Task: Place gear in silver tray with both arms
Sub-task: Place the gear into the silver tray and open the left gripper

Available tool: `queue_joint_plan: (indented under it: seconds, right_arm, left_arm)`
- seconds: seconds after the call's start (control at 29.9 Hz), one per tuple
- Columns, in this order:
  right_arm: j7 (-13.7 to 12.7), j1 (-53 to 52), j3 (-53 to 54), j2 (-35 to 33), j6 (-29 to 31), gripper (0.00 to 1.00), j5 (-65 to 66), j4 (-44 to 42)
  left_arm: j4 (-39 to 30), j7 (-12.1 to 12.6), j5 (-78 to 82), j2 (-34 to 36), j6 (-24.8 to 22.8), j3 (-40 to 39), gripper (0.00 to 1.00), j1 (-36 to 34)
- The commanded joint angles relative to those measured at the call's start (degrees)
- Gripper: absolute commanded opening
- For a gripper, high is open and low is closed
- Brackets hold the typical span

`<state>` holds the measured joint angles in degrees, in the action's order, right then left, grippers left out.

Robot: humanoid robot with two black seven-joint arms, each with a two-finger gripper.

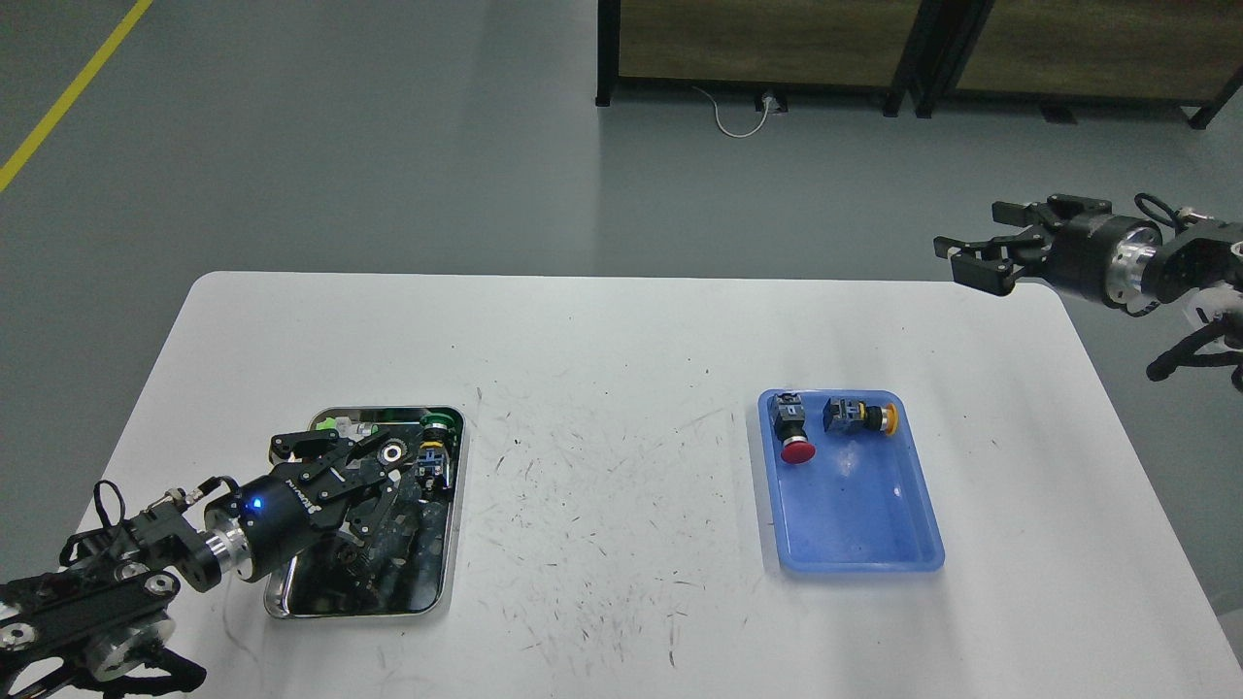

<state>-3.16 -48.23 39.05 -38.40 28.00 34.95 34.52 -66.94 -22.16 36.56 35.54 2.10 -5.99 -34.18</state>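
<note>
The gear (392, 452), a small silver toothed wheel with a dark hub, is pinched at the fingertips of the left gripper (374, 464), which hangs over the silver tray (291, 594). It is above the tray's far half and looks to be off the tray's bottom, though how far off cannot be judged. So the carry to the tray looks done; what is left, by my reading, is lowering and letting go, then pulling the arm clear.

Inside the tray, just beyond the gear, a blue-and-black switch block (431, 469) lies along the tray's right wall, with a green round button (439, 421) in the tray's far right corner and a light green part (337, 423) at its far left, half hidden behind the gripper. The tray's near half shows a dark mirror-like bottom crossed by reflections; something like a second small gear may lie there under the fingers, but I cannot tell.

The tray sits on a scuffed white table (621, 330). Well to the tray's right is a blue plastic tray (913, 559) holding a red mushroom push button (795, 449) and a yellow-capped one (861, 416) at its far end.

Farther right still, the right gripper (964, 254) hovers past the table's far right corner with its prongs spread and nothing between them.
</note>
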Motion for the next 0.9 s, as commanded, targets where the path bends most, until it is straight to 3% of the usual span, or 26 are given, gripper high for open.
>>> queue_joint_plan:
  seconds: [0.0, 0.23, 0.33, 0.74, 0.8, 0.87]
  right_arm:
    - [-0.01, -0.29, -0.20, 1.48, 0.00, 0.84, 0.20, -1.12]
    - [-0.01, -0.73, -0.29, 3.06, 0.00, 0.84, 0.82, -2.17]
    - [-0.01, -0.73, -0.29, 3.50, 0.00, 0.84, 0.82, -2.35]
    - [-0.01, -0.99, 0.32, 3.50, 0.00, 0.86, 0.82, -2.61]
    - [-0.01, -1.16, 0.50, 3.42, 0.00, 0.88, 0.82, -2.70]
    - [0.17, -1.69, 0.68, 3.24, 0.00, 0.90, 0.73, -2.70]
  left_arm:
    - [2.86, -0.16, -0.44, -0.73, 0.01, -0.08, 0.24, 2.44]
    - [7.08, -0.69, -2.28, -2.93, -0.08, 0.01, 0.26, 3.33]
    - [7.44, -0.69, -4.04, -3.72, -0.26, 0.01, 0.31, 3.50]
    - [7.44, -0.52, -6.06, -4.51, 0.09, 0.02, 0.81, 3.33]
    - [7.09, -0.69, -7.81, -3.99, 0.62, -0.60, 0.94, 2.98]
    - [7.09, -0.34, -9.66, -3.11, 1.06, -2.00, 0.97, 2.54]
